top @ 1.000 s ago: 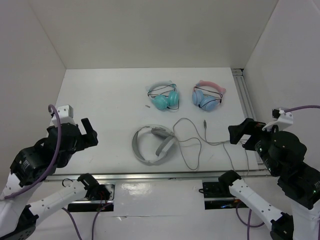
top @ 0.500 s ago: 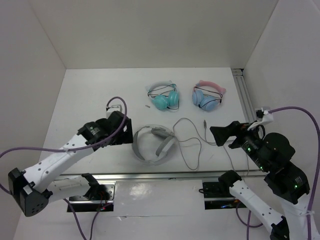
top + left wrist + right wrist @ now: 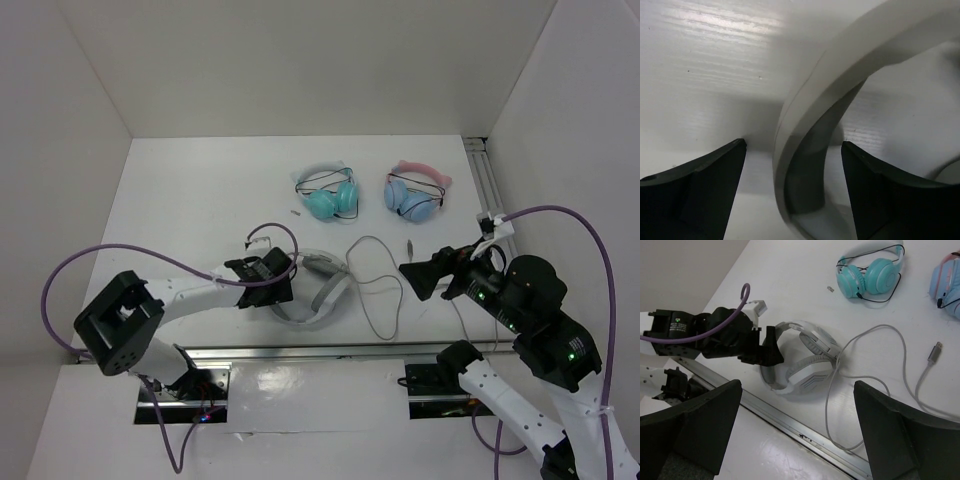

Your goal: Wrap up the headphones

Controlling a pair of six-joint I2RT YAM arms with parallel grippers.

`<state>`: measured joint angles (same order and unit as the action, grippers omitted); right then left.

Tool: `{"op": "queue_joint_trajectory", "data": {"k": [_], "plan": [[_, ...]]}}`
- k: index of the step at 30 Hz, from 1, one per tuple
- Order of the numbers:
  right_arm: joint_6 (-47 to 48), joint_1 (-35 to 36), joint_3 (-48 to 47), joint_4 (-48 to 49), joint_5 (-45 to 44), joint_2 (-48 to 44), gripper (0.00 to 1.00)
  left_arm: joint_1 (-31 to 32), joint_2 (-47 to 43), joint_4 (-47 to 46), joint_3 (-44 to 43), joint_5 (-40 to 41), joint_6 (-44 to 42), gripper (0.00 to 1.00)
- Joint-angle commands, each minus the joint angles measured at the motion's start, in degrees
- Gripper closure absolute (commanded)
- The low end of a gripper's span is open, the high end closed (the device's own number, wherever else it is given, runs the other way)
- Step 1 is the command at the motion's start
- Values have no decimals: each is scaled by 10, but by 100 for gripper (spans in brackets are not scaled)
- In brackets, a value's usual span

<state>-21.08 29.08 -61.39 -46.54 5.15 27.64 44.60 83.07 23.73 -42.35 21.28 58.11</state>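
The large light-grey and white headphones (image 3: 318, 288) lie flat near the table's front edge, also in the right wrist view (image 3: 807, 367). Their thin grey cable (image 3: 384, 290) loops loosely to the right and ends in a plug (image 3: 410, 245). My left gripper (image 3: 280, 281) is open and straddles the headband (image 3: 810, 100), with a gap on each side. My right gripper (image 3: 413, 279) is open and empty, above the cable (image 3: 862, 337), right of the headphones.
A smaller teal pair (image 3: 328, 195) and a pink-banded blue pair (image 3: 415, 192) lie at the back, each with its cable wound round it. A metal rail (image 3: 490, 190) runs along the right edge. White walls enclose the table.
My left arm has swung in from the far left and lowered its open gripper over the headband. My right gripper has moved left towards the cable. The headphones have not moved.
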Motion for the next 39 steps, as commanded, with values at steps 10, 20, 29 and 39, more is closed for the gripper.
{"op": "queue_joint_trajectory", "data": {"k": [10, 20, 29, 39], "plan": [[21, 4, -8, 25, -6, 4, 0, 47, 23, 67, -25, 66, 114, 100], [-15, 4, 127, 303, 146, -47, 0, 90, -98, 351, -251, 127, 19, 100], [-11, 4, 283, 665, 322, 6, 0, -34, -73, 539, -518, 219, -154, 100], [134, 68, 303, 669, 38, 142, 6, -205, -84, 496, -687, 127, -247, 100]]}}
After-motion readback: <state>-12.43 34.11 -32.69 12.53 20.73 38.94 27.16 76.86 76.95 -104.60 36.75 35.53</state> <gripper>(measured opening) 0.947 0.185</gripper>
